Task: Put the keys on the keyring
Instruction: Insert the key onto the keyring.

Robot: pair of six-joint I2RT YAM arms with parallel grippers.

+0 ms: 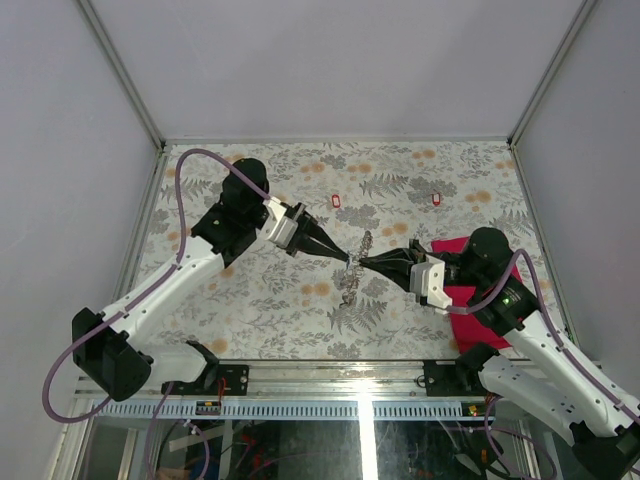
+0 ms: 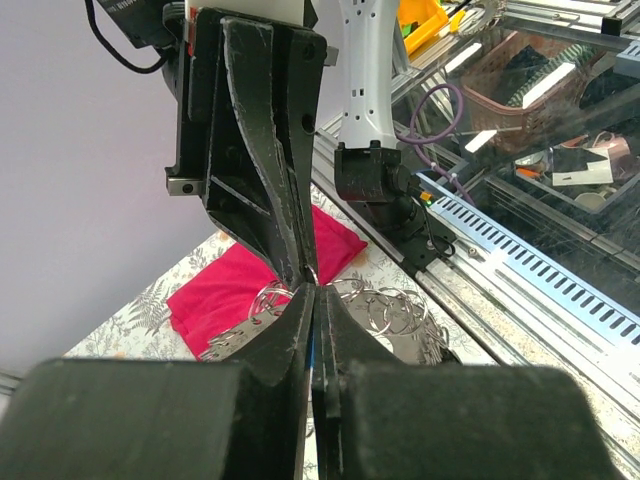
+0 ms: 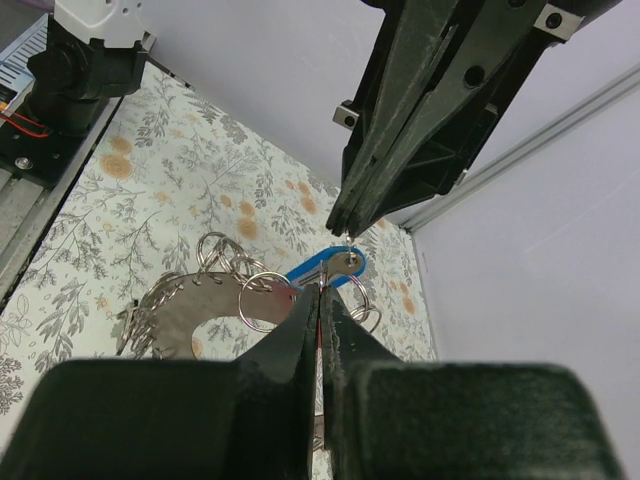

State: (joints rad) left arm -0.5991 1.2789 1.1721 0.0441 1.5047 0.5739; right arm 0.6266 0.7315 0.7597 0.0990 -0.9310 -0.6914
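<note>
Keyring (image 1: 350, 282) is held above mid-table (image 1: 250, 305); floral print, grey walls. Left pincer (image 1: 346, 258) clamps blue key (image 3: 325, 268); right pincer (image 1: 362, 262) closed on a keyring loop. Red keys (image 1: 336, 200) lie beyond.

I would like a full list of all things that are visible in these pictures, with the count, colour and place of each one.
floral-patterned table surface: one, pale grey with orange flowers, under everything.
grey metal keyring with many small split rings: one, silver-grey, held above the table centre, at the gripper tips.
blue oblong plastic key tag: one, blue, beside the keyring.
red oblong plastic key tags: two, red, lying apart on the far part of the table.
red cloth: one, red, right side of the table.
left gripper: one, black, centre, shut on the blue tag.
right gripper: one, black, centre, shut, tip to tip with the left.
</note>
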